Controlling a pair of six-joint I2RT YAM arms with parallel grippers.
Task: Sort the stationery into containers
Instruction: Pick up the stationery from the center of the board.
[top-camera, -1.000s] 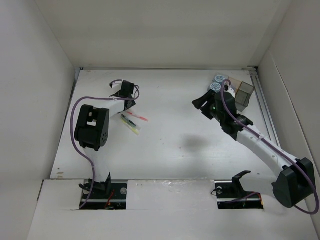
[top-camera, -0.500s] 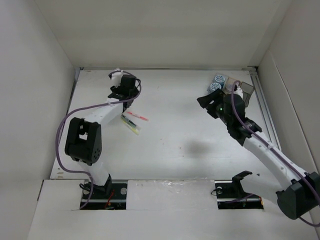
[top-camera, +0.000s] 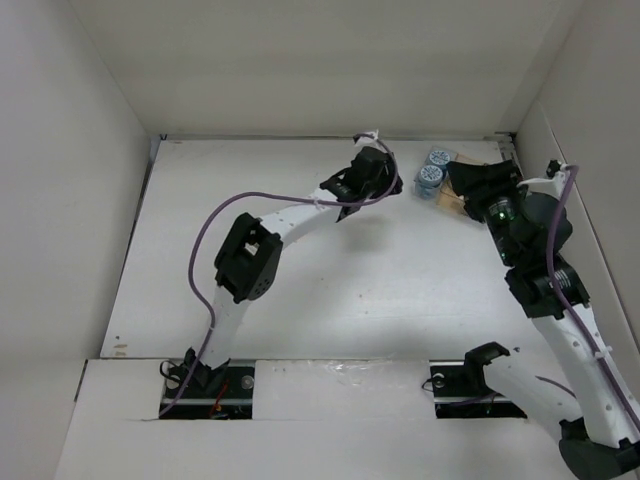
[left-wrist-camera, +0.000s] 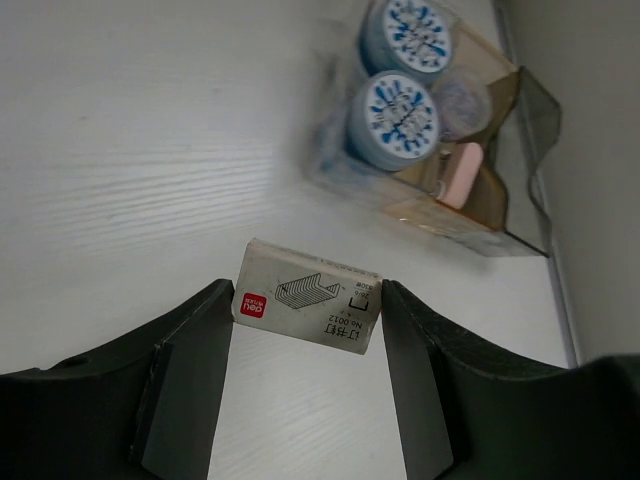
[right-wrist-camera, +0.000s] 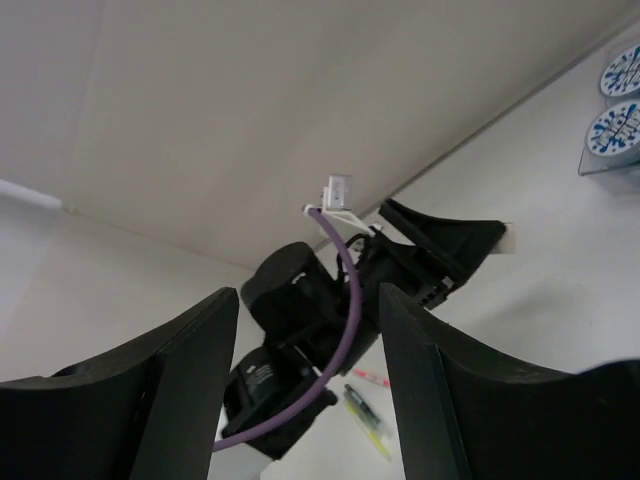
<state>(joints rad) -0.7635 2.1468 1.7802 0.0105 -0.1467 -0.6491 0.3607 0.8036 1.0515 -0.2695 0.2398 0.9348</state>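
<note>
My left gripper (left-wrist-camera: 308, 330) is shut on a small white staples box (left-wrist-camera: 308, 305) and holds it just short of the block of bins (left-wrist-camera: 500, 215). Two blue rolls (left-wrist-camera: 393, 115) (left-wrist-camera: 410, 28) stand in clear bins, with a silvery-lavender cylinder (left-wrist-camera: 460, 100) in the bin beside them. In the top view the left gripper (top-camera: 392, 184) is left of the rolls (top-camera: 428, 178). My right gripper (top-camera: 472, 180) hangs over the bins, open and empty, and hides most of them. The right wrist view shows its gripper (right-wrist-camera: 310, 295), the pink-red stick (right-wrist-camera: 370, 378) and the yellow-green stick (right-wrist-camera: 368, 425) on the table.
A pink block (left-wrist-camera: 458, 175) sits in a tan bin; a dark grey bin (left-wrist-camera: 535, 110) is behind it. White walls (top-camera: 80, 150) close in the table on three sides. The left arm (top-camera: 290, 213) stretches across the table's middle, with its purple cable (top-camera: 215, 225).
My left arm has swung from the far left across to the bins with the box in its gripper. My right arm has drawn back to the right and now hangs over the bins.
</note>
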